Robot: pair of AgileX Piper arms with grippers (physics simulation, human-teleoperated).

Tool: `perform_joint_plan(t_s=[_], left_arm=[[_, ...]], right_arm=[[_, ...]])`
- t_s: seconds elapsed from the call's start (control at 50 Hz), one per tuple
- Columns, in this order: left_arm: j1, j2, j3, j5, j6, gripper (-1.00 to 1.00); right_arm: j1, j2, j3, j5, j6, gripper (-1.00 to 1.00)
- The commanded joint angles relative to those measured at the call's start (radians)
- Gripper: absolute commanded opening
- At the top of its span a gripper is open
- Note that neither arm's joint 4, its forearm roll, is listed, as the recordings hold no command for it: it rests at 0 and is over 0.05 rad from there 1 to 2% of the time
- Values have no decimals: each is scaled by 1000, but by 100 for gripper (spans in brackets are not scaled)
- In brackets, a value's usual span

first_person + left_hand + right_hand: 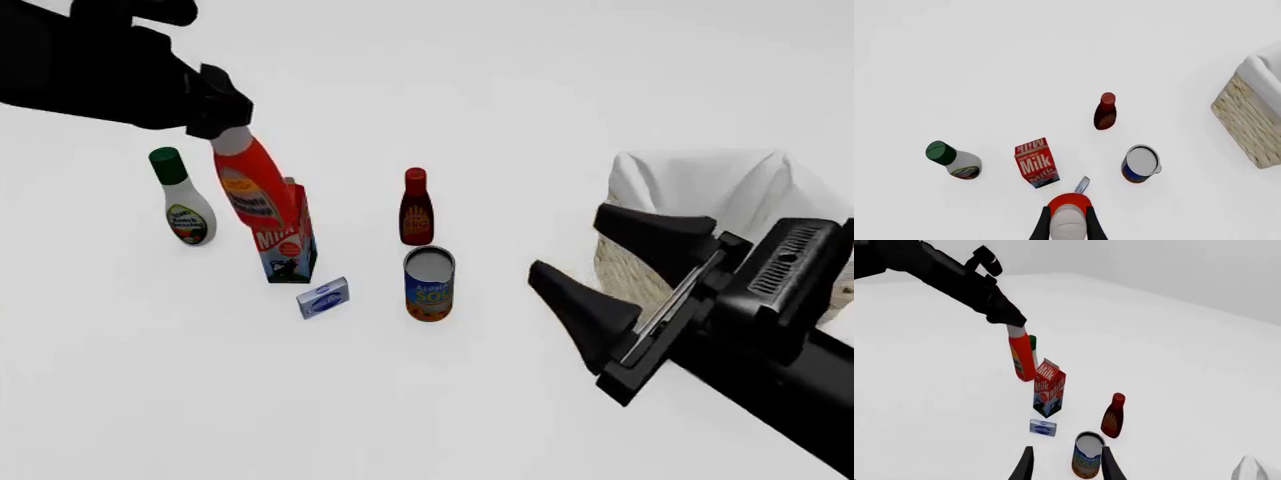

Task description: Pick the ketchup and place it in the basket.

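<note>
The left pincer (220, 112) is closed on the white neck of the ketchup (254, 192), which hangs tilted and clear of the surface (160, 380), just above and beside the milk carton (291, 245); the right pincer (607, 270) stands wide open and holds nothing. The carry is the step in hand, I judge; the bottle should rise clear of the carton, pass well above the dark bottle (416, 206) and the can (429, 283), then travel to the basket (694, 195) far beyond them, and drop only once inside its white rim.

Left gripper (230, 125) raised, clamped on ketchup (254, 192) neck — right gripper (617, 272) low, jaws spread, empty.
</note>
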Motion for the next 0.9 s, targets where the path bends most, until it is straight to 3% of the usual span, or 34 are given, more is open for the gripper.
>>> perform_joint_plan(t_s=[0.02,0.9], left_arm=[[-28,-19,30,-9,11,-100],[-111,-98,84,22,4,-100]], right_arm=[[65,84,-39,-21,-4,100],[176,275,-195,-52,-72,100]])
